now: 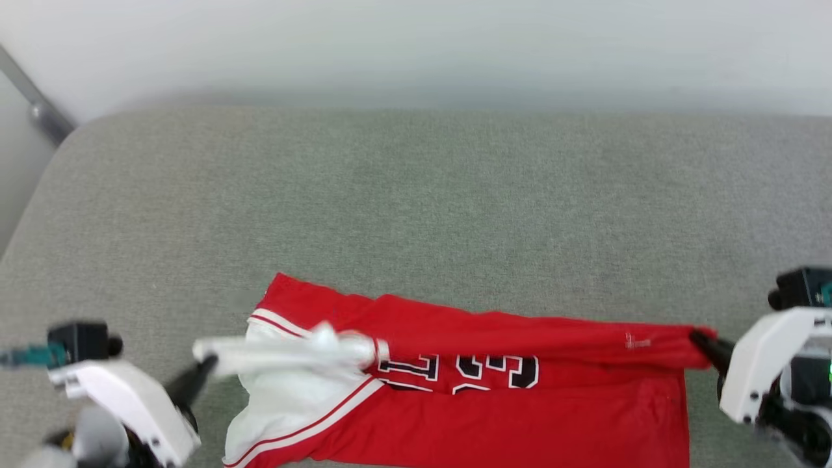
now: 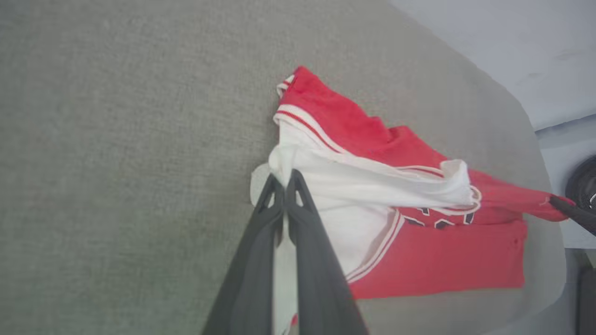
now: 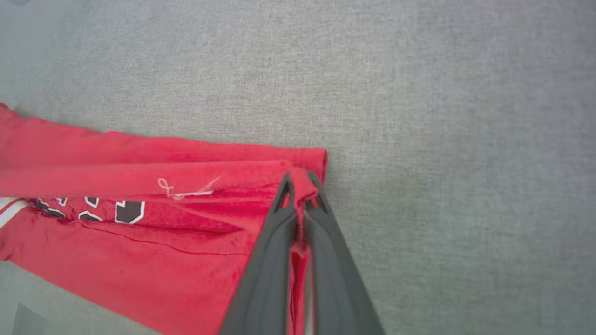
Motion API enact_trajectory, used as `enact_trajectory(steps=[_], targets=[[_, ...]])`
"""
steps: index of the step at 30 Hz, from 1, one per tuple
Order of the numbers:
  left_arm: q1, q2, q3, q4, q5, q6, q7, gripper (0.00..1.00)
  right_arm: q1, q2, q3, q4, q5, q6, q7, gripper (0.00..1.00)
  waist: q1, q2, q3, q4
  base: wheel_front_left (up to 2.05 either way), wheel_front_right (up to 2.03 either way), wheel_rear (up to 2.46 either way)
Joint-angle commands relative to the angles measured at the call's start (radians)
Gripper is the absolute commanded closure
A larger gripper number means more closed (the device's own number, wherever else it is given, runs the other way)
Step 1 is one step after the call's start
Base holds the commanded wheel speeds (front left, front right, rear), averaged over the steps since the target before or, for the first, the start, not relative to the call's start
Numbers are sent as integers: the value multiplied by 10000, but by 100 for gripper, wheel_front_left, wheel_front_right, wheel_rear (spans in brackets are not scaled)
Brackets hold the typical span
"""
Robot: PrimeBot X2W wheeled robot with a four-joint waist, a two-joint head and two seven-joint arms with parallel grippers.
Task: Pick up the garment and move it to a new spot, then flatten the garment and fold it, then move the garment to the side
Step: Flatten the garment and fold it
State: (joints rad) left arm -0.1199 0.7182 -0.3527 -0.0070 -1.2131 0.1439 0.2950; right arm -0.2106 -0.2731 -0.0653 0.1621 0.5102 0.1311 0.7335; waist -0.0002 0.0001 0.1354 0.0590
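The garment (image 1: 494, 396), a red jersey with white sleeves and black white-outlined lettering, lies stretched sideways across the near part of the grey surface. My left gripper (image 1: 207, 361) is shut on the white sleeve end (image 2: 298, 163), pulled out to the left. My right gripper (image 1: 701, 340) is shut on the red hem corner (image 3: 305, 179) at the right. The upper layer is folded down over the lettering, so only half of the characters (image 1: 468, 374) show. In the left wrist view the right gripper's dark fingertip (image 2: 565, 207) pinches the far red corner.
The grey fabric-covered surface (image 1: 416, 208) stretches wide beyond the garment, with a rounded corner at the left. A pale wall rises behind it and a grey bar (image 1: 36, 104) slants down at the upper left.
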Motion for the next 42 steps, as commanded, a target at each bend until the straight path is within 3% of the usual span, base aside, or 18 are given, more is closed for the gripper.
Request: enact_trajectory(steps=[1, 4, 6, 7, 8, 16, 21, 28, 32, 37, 42], targets=[[751, -90, 25, -237, -185, 191, -172, 100, 566, 147, -247, -50, -92, -8, -247, 100, 2, -1, -146, 92, 0, 0, 0], [1515, -332, -171, -351, -396, 330, -196, 100, 1137, 347, -479, 63, -170, -8, -615, 100, 2, -1, -143, 78, 0, 0, 0], [1770, -550, -294, -271, -497, 320, -260, 100, 1476, 549, -502, 197, -243, -8, -891, 76, 2, -1, -145, 49, 0, 0, 0], [1873, -704, -352, -214, -561, 256, -296, 61, 1605, 629, -533, 271, -296, -8, -1055, 0, 2, -1, -156, 25, 0, 0, 0], [1948, -803, -402, -122, -536, 242, -371, 0, 1700, 713, -525, 318, -285, -8, -1214, 0, 2, -1, -171, -2, 0, 0, 0], [1817, -1030, -353, 100, 336, 254, -1584, 0, 2339, 827, -425, -238, -204, -7, -1943, 0, 2, -1, -543, -188, 0, 0, 0], [1575, -918, -207, -313, 1332, 758, -2571, 0, 2661, 555, -739, -1523, -317, -7, -1915, 0, 2, -1, -1014, -338, 0, 0, 0], [1041, -1161, -408, -924, 2909, 1465, -3861, 0, 2541, 434, -1519, -2975, -410, -7, -489, 0, 2, -1, -1466, -463, 0, 0, 0], [614, -1365, -756, -1024, 3947, 1712, -4621, 0, 2438, 477, -1930, -3196, -576, -7, 645, 0, 2, -1, -1482, -326, 0, 0, 0], [157, -1696, -1163, -912, 5048, 1893, -5233, 0, 2510, 626, -2330, -2893, -778, -7, 1820, 0, 2, -1, -1344, 65, 0, 0, 0], [-187, -2072, -1326, -869, 5796, 1844, -5505, 0, 2436, 933, -2442, -2173, -920, -7, 2185, 0, 2, -1, -949, 504, 0, 0, 0]])
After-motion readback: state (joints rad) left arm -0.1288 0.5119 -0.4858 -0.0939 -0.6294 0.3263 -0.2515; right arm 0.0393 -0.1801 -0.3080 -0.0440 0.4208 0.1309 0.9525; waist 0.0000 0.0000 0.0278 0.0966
